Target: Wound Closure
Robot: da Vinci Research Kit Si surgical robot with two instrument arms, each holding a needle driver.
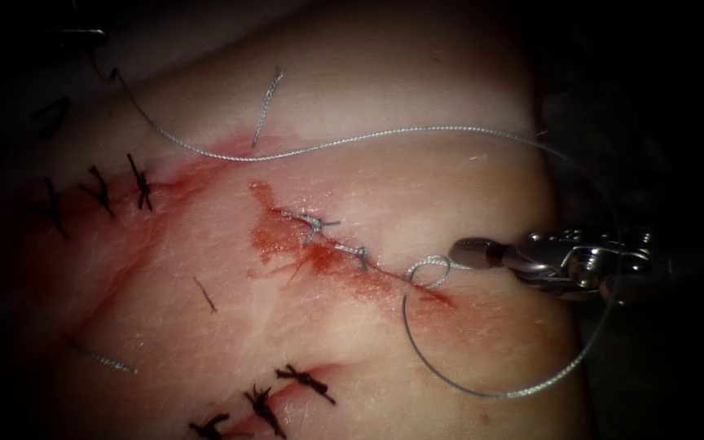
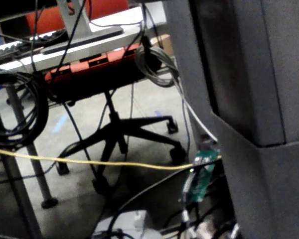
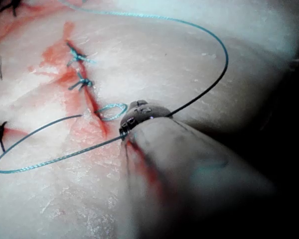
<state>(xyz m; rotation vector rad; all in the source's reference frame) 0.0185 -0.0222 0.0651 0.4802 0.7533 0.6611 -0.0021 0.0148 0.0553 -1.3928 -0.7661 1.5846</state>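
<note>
The tissue (image 1: 385, 187) carries a slanting cut (image 1: 385, 275) with two grey knots (image 1: 313, 222) (image 1: 360, 254) on its upper part. A small thread loop (image 1: 429, 270) lies at the cut's lower right end, also seen as the loop (image 3: 112, 111). My right tool (image 1: 462, 249) comes in from the right, jaws shut, its tip just right of that loop. In the right wrist view the thread (image 3: 209, 40) runs behind the right tool (image 3: 137, 110) and out the other side. The long thread (image 1: 368, 137) sweeps across the tissue and curls below (image 1: 490, 393). I cannot make out the needle.
Red fluid (image 1: 279, 240) stains the tissue around the cut. Older cuts with black stitches lie at the left (image 1: 99, 191) and the bottom (image 1: 287, 391). Cut thread ends (image 1: 266, 102) (image 1: 99, 357) lie loose. The tissue drops into darkness at its right edge (image 1: 564, 204).
</note>
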